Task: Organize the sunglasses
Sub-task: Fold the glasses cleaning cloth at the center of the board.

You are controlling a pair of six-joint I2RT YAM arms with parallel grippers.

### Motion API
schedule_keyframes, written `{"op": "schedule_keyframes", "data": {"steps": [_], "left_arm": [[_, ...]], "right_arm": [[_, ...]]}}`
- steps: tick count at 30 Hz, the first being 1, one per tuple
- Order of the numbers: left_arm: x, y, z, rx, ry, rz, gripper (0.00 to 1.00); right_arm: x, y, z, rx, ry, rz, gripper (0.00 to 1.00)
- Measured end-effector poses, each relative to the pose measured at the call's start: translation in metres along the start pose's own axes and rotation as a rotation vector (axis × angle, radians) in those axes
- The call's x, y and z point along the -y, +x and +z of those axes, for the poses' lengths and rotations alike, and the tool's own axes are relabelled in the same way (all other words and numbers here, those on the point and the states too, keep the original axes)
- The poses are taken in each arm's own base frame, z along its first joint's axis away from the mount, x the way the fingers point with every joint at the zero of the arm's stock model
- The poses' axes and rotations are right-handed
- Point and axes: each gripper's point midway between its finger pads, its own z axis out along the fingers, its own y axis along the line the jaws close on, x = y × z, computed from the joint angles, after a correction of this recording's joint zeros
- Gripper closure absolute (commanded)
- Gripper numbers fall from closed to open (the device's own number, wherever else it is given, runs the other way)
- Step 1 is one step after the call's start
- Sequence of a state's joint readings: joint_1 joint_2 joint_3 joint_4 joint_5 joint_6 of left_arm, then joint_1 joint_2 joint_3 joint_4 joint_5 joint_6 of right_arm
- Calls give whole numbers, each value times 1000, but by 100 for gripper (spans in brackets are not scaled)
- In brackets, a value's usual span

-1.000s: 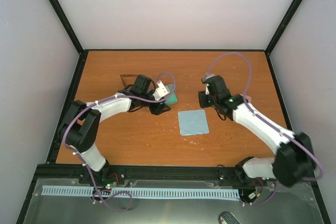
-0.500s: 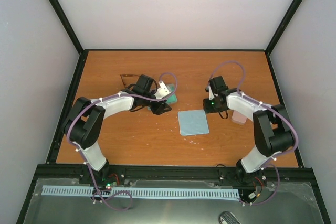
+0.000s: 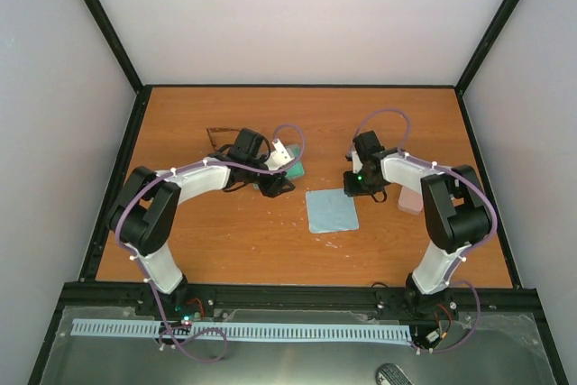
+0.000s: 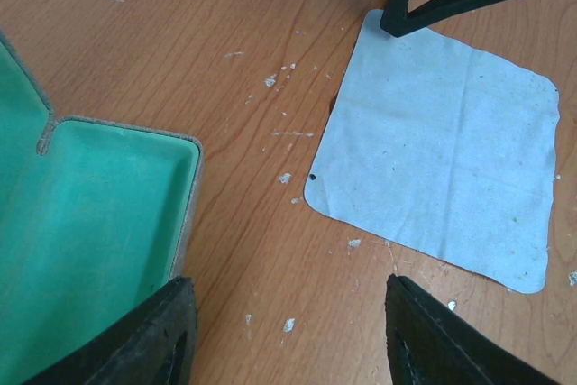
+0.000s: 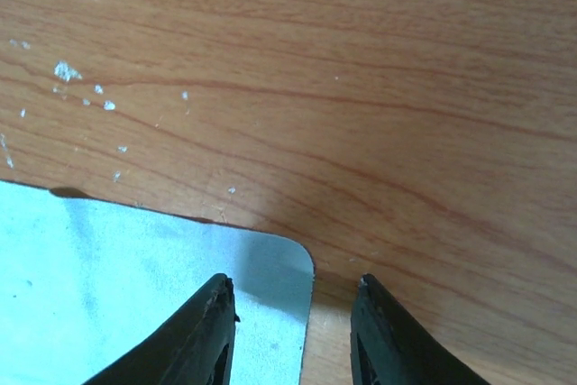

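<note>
A dark, thin-framed pair of sunglasses (image 3: 218,138) lies at the back left, partly hidden behind my left arm. My left gripper (image 3: 273,185) hovers open over bare wood, between an open grey case with green lining (image 4: 99,223) and a light blue cloth (image 4: 442,169). In the left wrist view its gripper (image 4: 293,335) holds nothing. My right gripper (image 3: 360,186) is down at the cloth's far right corner (image 5: 270,263). That gripper (image 5: 293,313) is open and straddles the cloth's edge, with one finger (image 5: 194,340) over the cloth and the other over wood.
A pink case (image 3: 410,200) lies right of the right gripper, under that arm's forearm. The green-lined case (image 3: 294,168) sits just behind the left gripper. Black frame rails border the table (image 3: 225,241). White specks dot the wood near the cloth (image 3: 331,211).
The right arm swung in and came down to the cloth's far right corner, its jaws narrowing. The pink case came into view. The left arm barely moved.
</note>
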State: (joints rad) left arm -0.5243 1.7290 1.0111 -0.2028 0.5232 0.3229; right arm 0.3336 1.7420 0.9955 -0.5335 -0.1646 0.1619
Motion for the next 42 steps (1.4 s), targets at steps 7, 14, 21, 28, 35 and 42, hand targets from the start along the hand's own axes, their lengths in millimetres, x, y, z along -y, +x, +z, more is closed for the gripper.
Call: {"op": "schedule_keyframes", "data": {"steps": [7, 14, 21, 28, 35, 42], "left_arm": [[0, 1, 1, -3, 0, -2, 43], [-2, 4, 5, -13, 3, -10, 43], [-5, 2, 11, -19, 3, -10, 43], [8, 12, 32, -76, 12, 12, 43], [8, 18, 52, -120, 3, 23, 44], [10, 17, 68, -141, 1, 35, 47]], "right_arm": [[-2, -2, 2, -8, 17, -19, 77], [-3, -2, 5, -15, 49, -42, 95], [-3, -3, 6, -13, 59, -43, 97], [-4, 2, 3, -1, 62, -27, 97], [-4, 11, -8, 5, 72, -6, 97], [-5, 3, -24, 60, 72, -1, 88]]}}
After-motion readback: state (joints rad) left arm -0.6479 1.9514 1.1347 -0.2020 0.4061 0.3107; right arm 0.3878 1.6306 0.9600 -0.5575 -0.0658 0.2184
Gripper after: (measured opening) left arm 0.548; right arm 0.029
